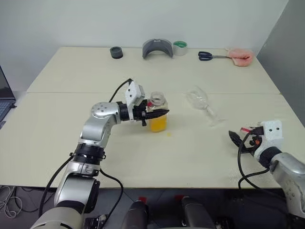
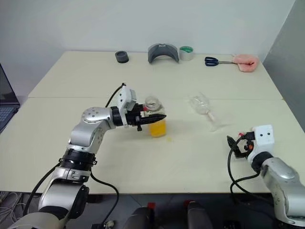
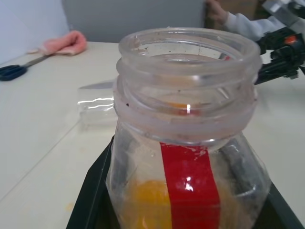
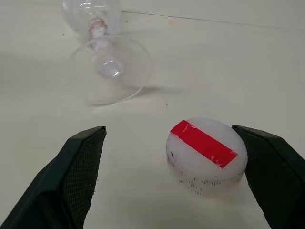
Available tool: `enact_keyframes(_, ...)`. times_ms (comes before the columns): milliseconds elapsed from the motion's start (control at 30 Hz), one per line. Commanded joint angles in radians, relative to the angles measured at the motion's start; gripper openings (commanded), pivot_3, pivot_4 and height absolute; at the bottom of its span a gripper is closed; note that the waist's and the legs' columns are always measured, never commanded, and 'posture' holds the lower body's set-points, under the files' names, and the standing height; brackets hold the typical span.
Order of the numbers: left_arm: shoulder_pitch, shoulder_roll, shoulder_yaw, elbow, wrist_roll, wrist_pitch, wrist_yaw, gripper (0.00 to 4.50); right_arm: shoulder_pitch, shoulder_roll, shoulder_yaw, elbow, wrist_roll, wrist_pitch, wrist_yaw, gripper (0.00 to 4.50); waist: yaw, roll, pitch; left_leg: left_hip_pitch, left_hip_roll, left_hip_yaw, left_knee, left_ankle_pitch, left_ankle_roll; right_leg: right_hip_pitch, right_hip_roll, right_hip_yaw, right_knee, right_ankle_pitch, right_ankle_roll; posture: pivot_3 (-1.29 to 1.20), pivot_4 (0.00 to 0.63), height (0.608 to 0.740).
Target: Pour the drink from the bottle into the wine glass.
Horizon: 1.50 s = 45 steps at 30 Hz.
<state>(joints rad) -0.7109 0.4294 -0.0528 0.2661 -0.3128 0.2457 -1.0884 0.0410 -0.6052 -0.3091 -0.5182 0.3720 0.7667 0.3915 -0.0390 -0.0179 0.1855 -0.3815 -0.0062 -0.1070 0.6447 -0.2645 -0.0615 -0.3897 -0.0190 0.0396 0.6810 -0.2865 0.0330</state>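
Observation:
My left gripper (image 1: 164, 113) is shut on the bottle (image 1: 157, 117), which is held upright above the middle of the table. The bottle's mouth (image 3: 186, 52) is uncapped, and a red strip runs down its side. The orange drink (image 1: 157, 125) fills its lower part. The wine glass (image 1: 202, 102) lies on its side to the right of the bottle, with its foot (image 4: 108, 69) turned toward my right gripper. That gripper (image 4: 169, 131) stands open low over the table's right front. A white cap with a red strip (image 4: 207, 150) is off the table, between its fingers.
Along the far edge lie a black ring (image 1: 116, 52), a grey curved piece (image 1: 157, 48), a tape roll (image 1: 179, 47), scissors (image 1: 207, 56) and a pink cloth (image 1: 240, 57). A small orange drop (image 1: 167, 134) marks the table by the bottle. A laptop (image 1: 5, 98) sits far left.

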Motion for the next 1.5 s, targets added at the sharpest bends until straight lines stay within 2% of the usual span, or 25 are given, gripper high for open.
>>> enact_keyframes(33, -0.007, 0.021, 0.071, -0.059, -0.028, 0.003, 0.058, 1.71, 0.007, -0.098, 0.044, -0.046, -0.039, -0.068, 0.093, 4.5, 0.0, 0.0, 0.0, 0.0, 0.0, 0.0, 0.0, 0.0, 0.0, 0.0, 0.0, -0.001, 0.0, 0.0, 0.0, 0.0, 0.15, 0.74)
enact_keyframes(300, -0.017, 0.067, 0.156, 0.001, 0.017, -0.039, 0.193, 1.71, 0.007, -0.321, 0.181, -0.009, -0.266, -0.24, 0.168, 4.5, 0.001, 0.0, 0.0, 0.0, 0.0, 0.0, 0.0, 0.0, 0.0, 0.0, 0.0, -0.001, 0.0, 0.0, 0.0, 0.0, 0.15, 0.74)
enact_keyframes(367, -0.017, 0.083, 0.167, 0.017, 0.027, -0.051, 0.219, 1.71, -0.035, -0.277, 0.155, -0.026, -0.189, -0.202, 0.181, 4.5, 0.001, -0.002, 0.001, 0.0, 0.0, 0.0, 0.0, 0.0, 0.0, 0.0, 0.0, -0.001, 0.0, 0.0, 0.0, 0.0, 0.15, 0.74)
enact_keyframes(533, -0.044, 0.106, 0.201, 0.092, 0.031, -0.065, 0.276, 1.71, -0.212, -0.107, 0.098, -0.119, 0.122, -0.039, 0.202, 4.5, 0.0, -0.002, 0.001, 0.0, 0.001, -0.001, 0.001, 0.0, 0.0, 0.0, 0.0, -0.001, 0.001, 0.0, 0.0, 0.0, 0.15, 0.74)
enact_keyframes(667, -0.1, 0.122, 0.254, 0.228, 0.042, -0.098, 0.372, 1.71, -0.376, -0.012, 0.209, -0.147, 0.248, 0.068, 0.192, 4.5, 0.0, -0.002, 0.001, -0.001, 0.001, -0.002, 0.001, 0.0, 0.0, 0.0, 0.0, -0.002, 0.0, 0.0, 0.0, 0.0, 0.15, 0.74)
enact_keyframes(900, -0.158, 0.145, 0.292, 0.407, 0.065, -0.159, 0.47, 1.71, -0.56, 0.118, 0.451, -0.025, 0.19, 0.047, 0.208, 4.5, 0.005, -0.002, 0.001, -0.001, -0.001, -0.002, 0.001, 0.0, 0.0, -0.001, -0.002, -0.002, 0.0, 0.0, 0.0, 0.0, 0.15, 0.74)
enact_keyframes(1033, -0.161, 0.151, 0.295, 0.459, 0.076, -0.181, 0.498, 1.71, -0.648, 0.199, 0.572, 0.102, 0.104, -0.021, 0.226, 4.5, 0.004, -0.002, 0.001, -0.001, 0.0, -0.002, 0.001, 0.0, 0.0, -0.001, -0.001, -0.003, 0.001, 0.0, 0.0, 0.0, 0.15, 0.74)
enact_keyframes(1200, -0.163, 0.159, 0.297, 0.498, 0.091, -0.186, 0.535, 1.71, -0.711, 0.263, 0.626, 0.207, 0.043, -0.076, 0.242, 4.5, 0.004, -0.002, 0.001, -0.003, 0.0, -0.002, 0.001, 0.0, -0.001, -0.003, -0.002, -0.003, 0.001, 0.0, 0.0, 0.0, 0.15, 0.74)
enact_keyframes(1500, -0.167, 0.158, 0.305, 0.587, 0.092, -0.229, 0.545, 1.71, -0.748, 0.322, 0.644, 0.275, -0.029, -0.133, 0.254, 4.5, 0.003, -0.003, 0.001, -0.004, 0.0, -0.002, 0.001, 0.0, -0.001, -0.006, -0.001, -0.003, 0.002, 0.001, -0.001, 0.0, 0.15, 0.74)
